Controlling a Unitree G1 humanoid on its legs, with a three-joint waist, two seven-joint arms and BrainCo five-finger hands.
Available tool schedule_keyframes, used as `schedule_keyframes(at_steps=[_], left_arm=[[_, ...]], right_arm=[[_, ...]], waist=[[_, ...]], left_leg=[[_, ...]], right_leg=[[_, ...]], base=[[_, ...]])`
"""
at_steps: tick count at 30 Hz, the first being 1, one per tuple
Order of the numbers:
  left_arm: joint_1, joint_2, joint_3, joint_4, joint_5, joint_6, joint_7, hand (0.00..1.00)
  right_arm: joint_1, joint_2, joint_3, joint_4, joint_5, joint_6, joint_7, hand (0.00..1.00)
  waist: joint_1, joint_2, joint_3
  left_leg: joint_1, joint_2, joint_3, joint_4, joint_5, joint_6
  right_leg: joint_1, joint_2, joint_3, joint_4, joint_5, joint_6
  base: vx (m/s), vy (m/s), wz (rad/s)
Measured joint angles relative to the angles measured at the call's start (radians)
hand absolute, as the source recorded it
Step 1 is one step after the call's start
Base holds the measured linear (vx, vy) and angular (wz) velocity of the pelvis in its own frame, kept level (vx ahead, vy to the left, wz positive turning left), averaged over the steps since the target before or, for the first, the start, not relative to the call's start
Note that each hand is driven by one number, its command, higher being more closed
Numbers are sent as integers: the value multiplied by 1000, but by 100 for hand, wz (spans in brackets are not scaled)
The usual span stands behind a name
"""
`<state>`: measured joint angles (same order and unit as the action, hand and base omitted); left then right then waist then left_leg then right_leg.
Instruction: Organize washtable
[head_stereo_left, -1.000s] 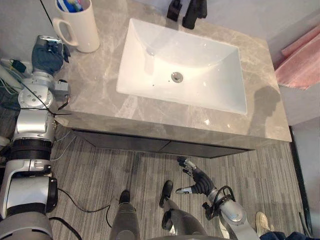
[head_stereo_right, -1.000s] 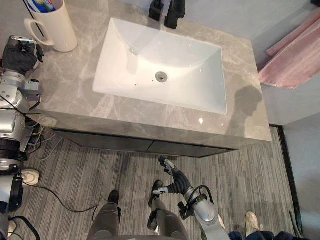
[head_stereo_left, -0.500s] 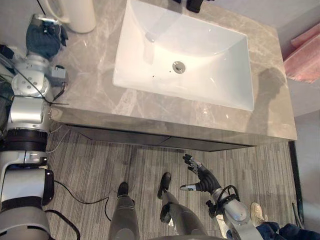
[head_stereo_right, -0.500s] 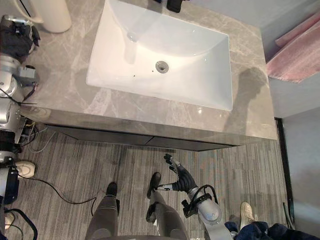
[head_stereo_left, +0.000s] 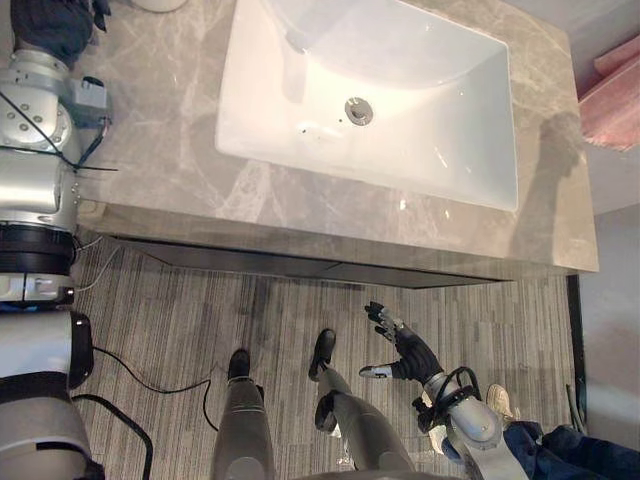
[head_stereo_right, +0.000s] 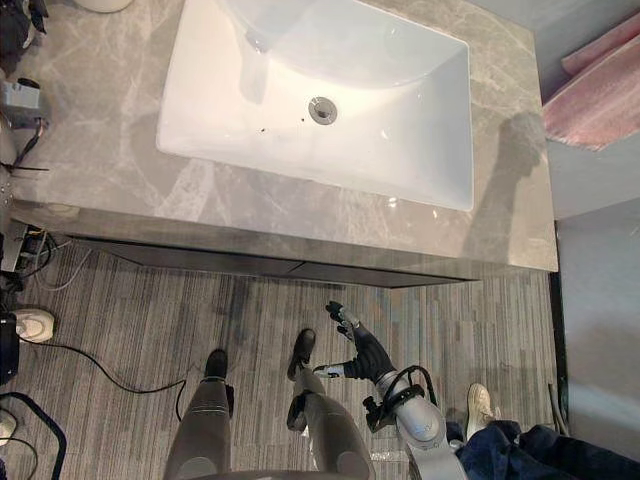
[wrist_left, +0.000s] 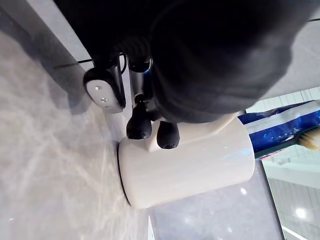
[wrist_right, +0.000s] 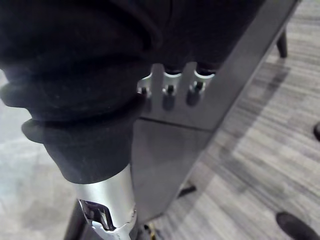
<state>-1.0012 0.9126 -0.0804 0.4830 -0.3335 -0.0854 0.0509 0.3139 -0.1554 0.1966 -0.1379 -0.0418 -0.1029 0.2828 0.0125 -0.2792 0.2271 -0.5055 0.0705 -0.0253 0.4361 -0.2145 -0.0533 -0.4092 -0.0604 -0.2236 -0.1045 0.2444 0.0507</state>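
A humanoid robot works at a grey stone washtable (head_stereo_left: 150, 170), its left hand (wrist_left: 210, 65) up at the back left corner. The hand is right against the handle of a white mug (wrist_left: 190, 170) that stands there on the stone, clear of the sink (head_stereo_left: 470, 170). From where I stand I cannot tell whether that hand has a grip on the handle or merely rests beside it. The mug carries a blue toothpaste tube (wrist_left: 280, 125) and a toothbrush (wrist_left: 307, 137), both poking out of its mouth. That looks like the reason it sits in that corner: the wash things are gathered in one holder, away from the front edge and out of the basin. The white sink is bare down to its drain (head_stereo_left: 358, 110). The right hand (head_stereo_left: 398, 352) hangs low before the washtable's dark front, over the striped floor (head_stereo_left: 180, 330). It is spread wide and holds nothing, apparently parked out of the way while the other arm does the work. A pink towel (head_stereo_left: 615, 100) hangs past the washtable's right edge, and a person's shoe (head_stereo_left: 497, 402) shows on the floor near the robot's right arm. The job looks close to finished; if the mug is gripped, the care lies in letting go without tipping it.
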Motion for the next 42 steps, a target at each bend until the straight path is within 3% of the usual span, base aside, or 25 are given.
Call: schedule_keyframes(at_steps=[7,19,23,26,30,32,34,42], left_arm=[[-21,7,-6,-1,-1,0,0,100],[-50,18,-46,-1,0,1,7,100],[-107,46,-85,25,0,1,9,100],[-122,52,-85,39,-2,1,16,100],[-137,53,-84,37,-8,1,13,100],[-160,54,-87,38,-9,1,13,100],[-161,58,-86,40,-9,1,15,100],[-168,42,-106,69,-8,1,15,100]], right_arm=[[0,-1,0,0,0,-3,0,0],[22,-2,2,0,0,-7,6,0],[26,-2,1,0,0,-8,5,0],[27,-2,1,-1,0,-8,4,0],[26,-1,2,0,-1,-9,1,0],[32,1,3,-1,-1,-9,-1,0],[29,2,0,-2,-1,-10,-5,0],[31,1,1,0,-1,-9,-4,0]], waist=[[1,-11,8],[-8,-17,10],[-21,-39,12],[-31,-40,12],[-39,-32,13],[-41,-38,9],[-40,-41,7],[-52,-37,7]], left_leg=[[-5,0,6,5,-1,2],[-11,-3,14,25,-12,11],[-16,-3,24,31,-14,13],[-23,-2,32,51,-25,19],[-22,25,60,28,-21,33],[-20,29,60,20,-20,33],[-21,28,61,20,-17,26],[-21,29,52,13,-11,18]], right_leg=[[-6,-1,9,0,-18,25],[-4,-7,13,0,-13,25],[-12,-7,24,0,-3,12],[-15,-7,31,0,-7,6],[-18,7,31,6,-96,22],[-7,5,30,55,-55,-26],[3,10,35,15,-26,-11],[4,16,46,4,3,-21]], base=[[-24,45,-2],[-12,45,-1],[-13,39,-6],[-34,59,-10],[-8,48,-18],[123,10,-10],[155,-24,-6],[-24,4,-3]])
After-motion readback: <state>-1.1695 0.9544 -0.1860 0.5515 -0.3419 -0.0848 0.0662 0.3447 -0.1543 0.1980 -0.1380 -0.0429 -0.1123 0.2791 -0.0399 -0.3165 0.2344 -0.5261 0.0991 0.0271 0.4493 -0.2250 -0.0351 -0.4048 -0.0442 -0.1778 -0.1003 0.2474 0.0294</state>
